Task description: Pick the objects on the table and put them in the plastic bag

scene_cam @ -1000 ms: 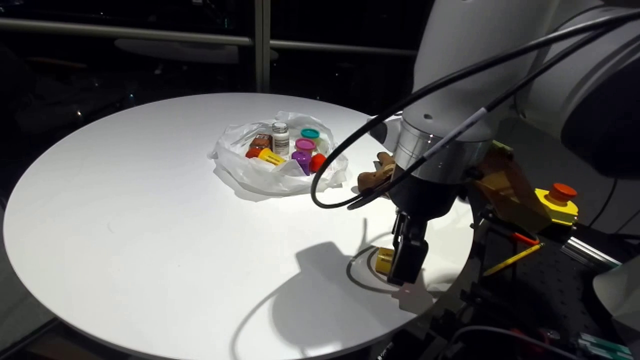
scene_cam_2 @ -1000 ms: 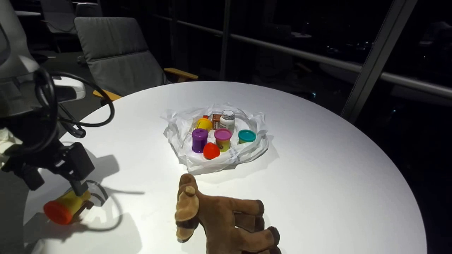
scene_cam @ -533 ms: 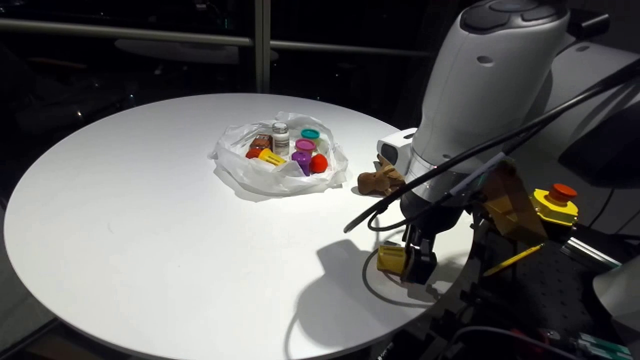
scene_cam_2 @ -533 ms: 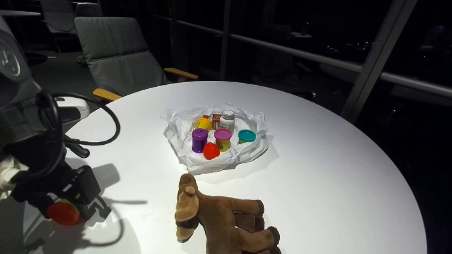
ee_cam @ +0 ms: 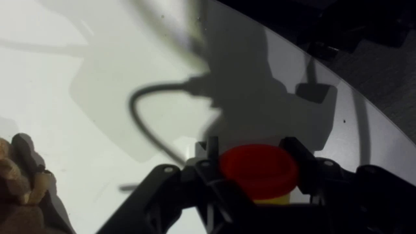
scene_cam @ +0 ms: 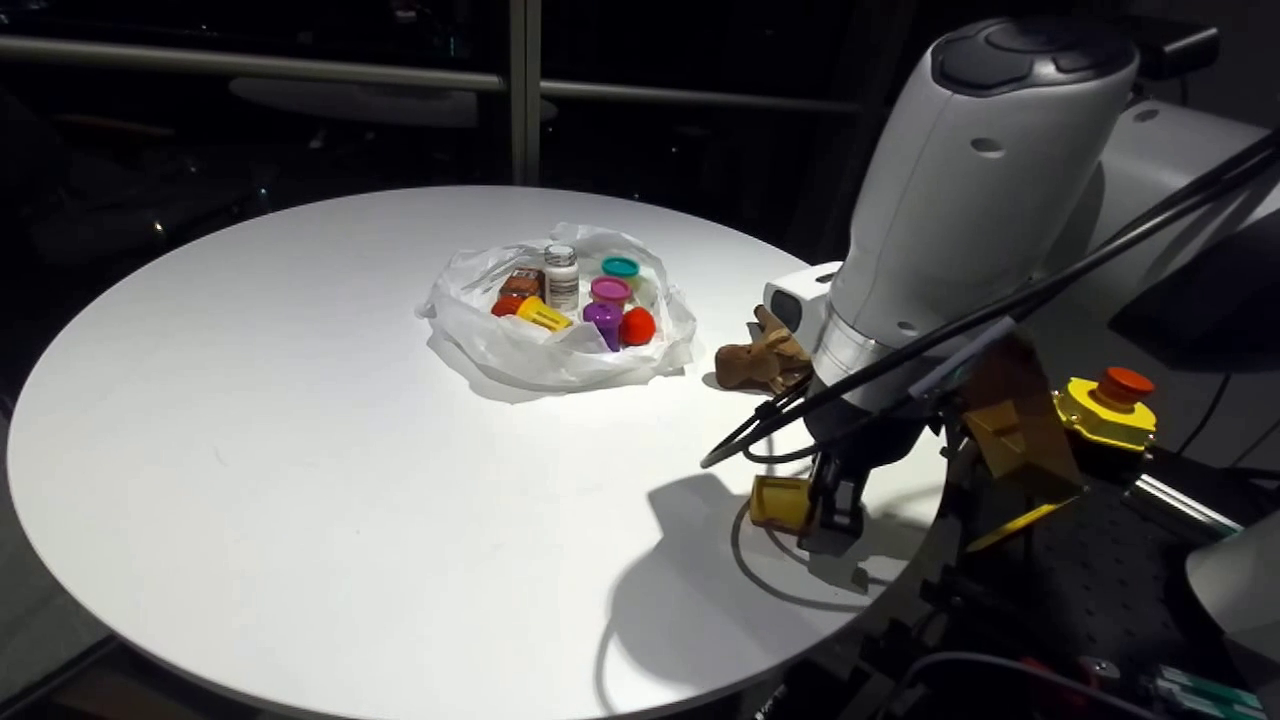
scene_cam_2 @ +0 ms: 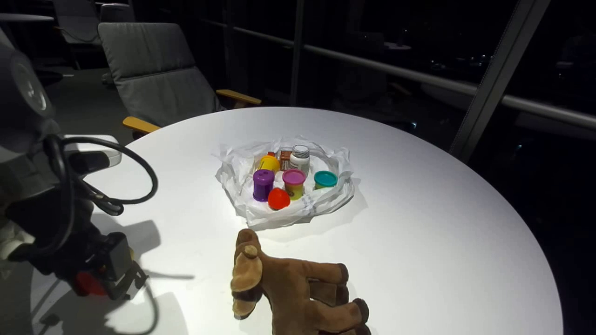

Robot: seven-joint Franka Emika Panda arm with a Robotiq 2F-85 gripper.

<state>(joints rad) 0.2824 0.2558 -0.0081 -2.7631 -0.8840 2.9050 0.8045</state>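
Apparently the gripper (ee_cam: 252,152) has the cup (scene_cam: 780,503) pinched at its red lid (ee_cam: 260,174), fingers (ee_cam: 304,165) snug on both sides, near the edge of the table (scene_cam: 350,470) and well apart from the bag (scene_cam: 530,362). Best to lift slowly, lest the lid slip, swing wide of the toy (scene_cam_2: 288,284), then lower inside, clear of the bottle (scene_cam: 562,282).

We see the table (scene_cam: 350,480) brightly lit against a near-black background (scene_cam_2: 400,37), the arm (scene_cam: 985,190) casting a broad shadow (scene_cam: 690,590) across it; in the wrist view, dimmer, we find some shadow edges blurred
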